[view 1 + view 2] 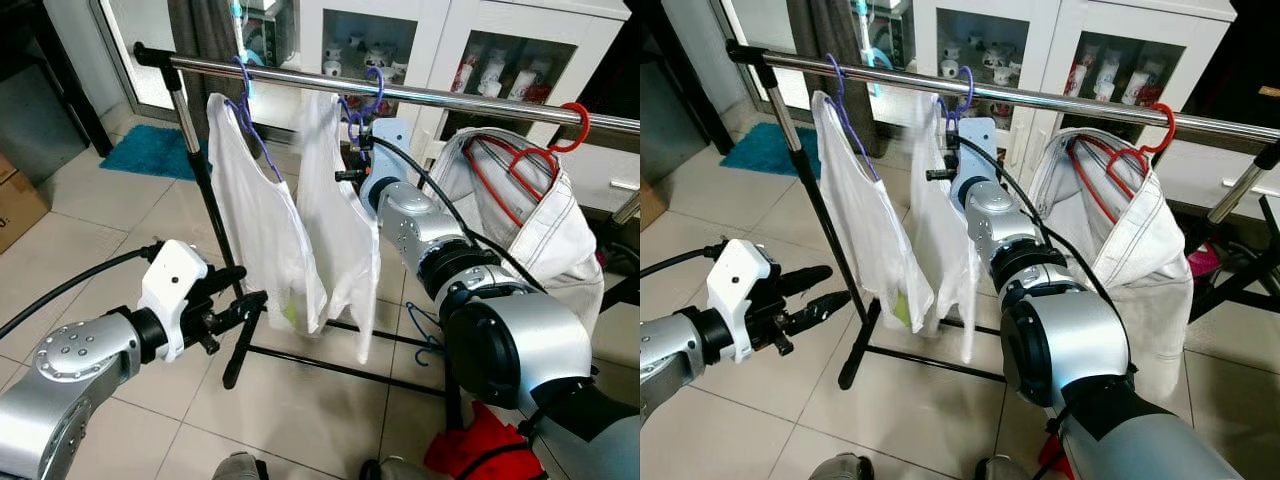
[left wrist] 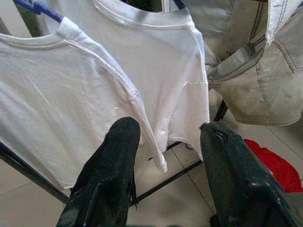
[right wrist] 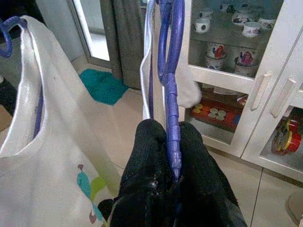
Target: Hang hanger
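Purple hanger (image 3: 171,123), hooked over the rail (image 1: 480,100) at frame centre-top, is clenched by the right gripper (image 3: 173,177); release remains. Left gripper (image 2: 165,165) is held open.

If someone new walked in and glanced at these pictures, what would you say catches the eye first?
First, the right claw, raised to the metal rail and shut on the neck of a purple hanger whose hook sits over the rail, carrying a white T-shirt. Beside it hangs another white shirt on a second purple hanger; farther right, a pale garment on a red hanger. The left claw waits open, low by the shirts.
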Available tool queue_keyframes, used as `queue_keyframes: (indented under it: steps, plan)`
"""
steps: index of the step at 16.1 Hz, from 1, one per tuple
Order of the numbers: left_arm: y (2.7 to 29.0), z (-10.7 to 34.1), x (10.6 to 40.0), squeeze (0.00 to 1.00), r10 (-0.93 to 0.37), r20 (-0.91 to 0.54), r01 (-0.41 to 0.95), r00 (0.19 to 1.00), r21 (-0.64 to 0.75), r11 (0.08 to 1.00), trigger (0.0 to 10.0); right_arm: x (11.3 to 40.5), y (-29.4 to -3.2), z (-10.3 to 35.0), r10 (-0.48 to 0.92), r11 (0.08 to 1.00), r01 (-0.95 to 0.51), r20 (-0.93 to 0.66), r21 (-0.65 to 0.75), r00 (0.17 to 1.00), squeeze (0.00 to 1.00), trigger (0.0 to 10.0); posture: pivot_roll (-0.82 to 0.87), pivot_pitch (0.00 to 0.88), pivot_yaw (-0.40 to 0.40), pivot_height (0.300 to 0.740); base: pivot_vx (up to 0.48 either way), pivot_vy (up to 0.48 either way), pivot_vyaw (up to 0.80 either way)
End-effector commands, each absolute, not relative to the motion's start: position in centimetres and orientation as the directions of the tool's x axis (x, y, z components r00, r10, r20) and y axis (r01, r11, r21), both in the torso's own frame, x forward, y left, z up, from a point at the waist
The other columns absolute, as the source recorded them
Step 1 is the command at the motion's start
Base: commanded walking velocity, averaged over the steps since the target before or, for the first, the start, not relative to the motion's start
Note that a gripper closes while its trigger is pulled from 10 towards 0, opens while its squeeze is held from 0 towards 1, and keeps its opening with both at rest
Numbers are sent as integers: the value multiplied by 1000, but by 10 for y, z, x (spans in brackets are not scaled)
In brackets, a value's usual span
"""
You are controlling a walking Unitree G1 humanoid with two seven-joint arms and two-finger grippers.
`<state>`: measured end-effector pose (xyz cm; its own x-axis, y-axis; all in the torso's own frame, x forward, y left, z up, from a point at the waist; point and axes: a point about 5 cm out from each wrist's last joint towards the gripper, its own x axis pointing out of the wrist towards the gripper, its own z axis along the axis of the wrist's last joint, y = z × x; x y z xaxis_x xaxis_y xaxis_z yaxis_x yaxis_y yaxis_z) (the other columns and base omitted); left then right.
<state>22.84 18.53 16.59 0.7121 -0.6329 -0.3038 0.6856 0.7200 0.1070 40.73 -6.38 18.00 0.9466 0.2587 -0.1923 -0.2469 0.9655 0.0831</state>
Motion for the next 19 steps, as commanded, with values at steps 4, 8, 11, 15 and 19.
queue_keyframes:
  steps: [4,8,11,15,19]
  plan:
    - [184,165,231,0,-638,-307,694,706,118,711,10000,410,-69,187,230,973,-226,-179,47,956,0,9804,35,39,10,740,0,0,0]
    - [182,164,231,0,-638,-306,693,707,122,710,10000,409,-75,178,209,975,-220,-245,-19,947,125,10000,36,40,6,740,0,0,0]
    - [182,165,232,0,-634,-298,687,714,125,716,10000,409,-78,177,200,976,-215,-256,-30,946,671,10000,37,40,3,740,0,0,0]
    - [183,166,232,0,-628,-290,680,722,129,722,10000,411,-77,183,213,976,-220,-227,-6,950,1000,10000,40,41,-4,740,0,0,0]
    - [185,168,235,0,-594,-257,637,762,133,759,10000,413,-74,196,222,975,-216,-141,59,965,1000,10000,35,34,-9,740,0,0,0]
